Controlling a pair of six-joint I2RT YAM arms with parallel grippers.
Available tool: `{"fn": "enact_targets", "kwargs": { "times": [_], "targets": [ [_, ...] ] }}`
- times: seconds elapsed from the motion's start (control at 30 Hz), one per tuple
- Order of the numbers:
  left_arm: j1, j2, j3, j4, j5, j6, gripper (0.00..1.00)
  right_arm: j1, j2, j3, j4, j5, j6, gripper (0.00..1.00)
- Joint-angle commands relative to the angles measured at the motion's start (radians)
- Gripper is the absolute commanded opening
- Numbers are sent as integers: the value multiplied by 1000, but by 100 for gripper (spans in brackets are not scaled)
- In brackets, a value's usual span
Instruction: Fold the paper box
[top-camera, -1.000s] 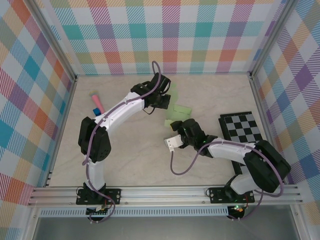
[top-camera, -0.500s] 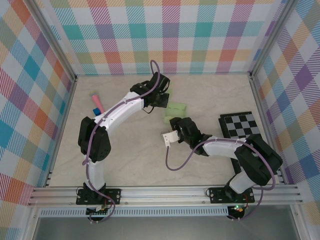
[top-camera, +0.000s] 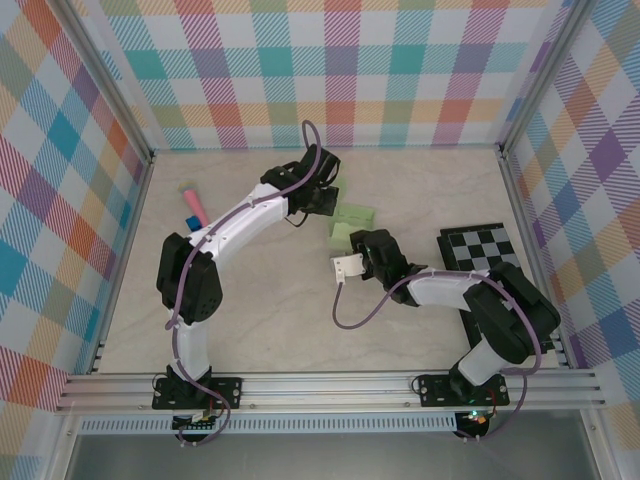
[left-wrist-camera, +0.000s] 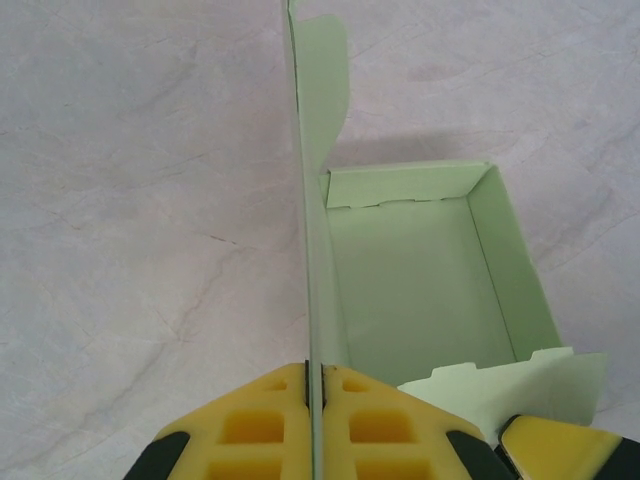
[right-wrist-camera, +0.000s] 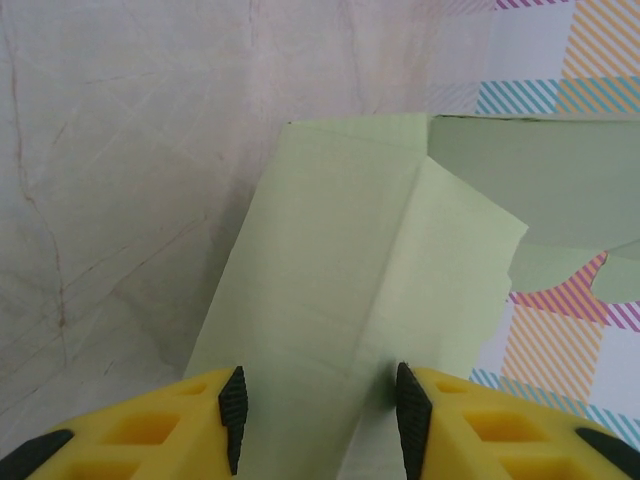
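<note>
The paper box (top-camera: 353, 218) is pale green card, partly raised into an open tray at the table's middle. In the left wrist view its upright side wall (left-wrist-camera: 312, 250) runs edge-on between my left gripper's (left-wrist-camera: 314, 375) yellow fingers, which are shut on it. The tray's floor (left-wrist-camera: 420, 285) lies to the right of that wall. My left gripper (top-camera: 328, 205) stands at the box's left. My right gripper (top-camera: 352, 245) is at the box's near end. In the right wrist view green card (right-wrist-camera: 330, 290) fills the gap between my right gripper's (right-wrist-camera: 318, 410) black pads, which have not yet closed on it.
A black-and-white checkered board (top-camera: 482, 255) lies at the right, close to my right arm. A small pink-and-blue stick (top-camera: 192, 205) lies at the far left. Plaid walls enclose the table on three sides.
My right gripper has moved away from the near edge up to the box and narrowed its jaws. The box's near flaps have come up. The left arm has stayed still.
</note>
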Motion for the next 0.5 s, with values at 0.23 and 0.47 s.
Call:
{"fn": "enact_targets", "kwargs": {
  "times": [0.23, 0.47],
  "targets": [
    [9, 15, -1, -34, 111, 30, 0, -15, -28, 74, -186, -149, 105, 49],
    [9, 11, -50, 12, 165, 5, 0, -42, -29, 146, -379, -225, 187, 55]
  ]
}}
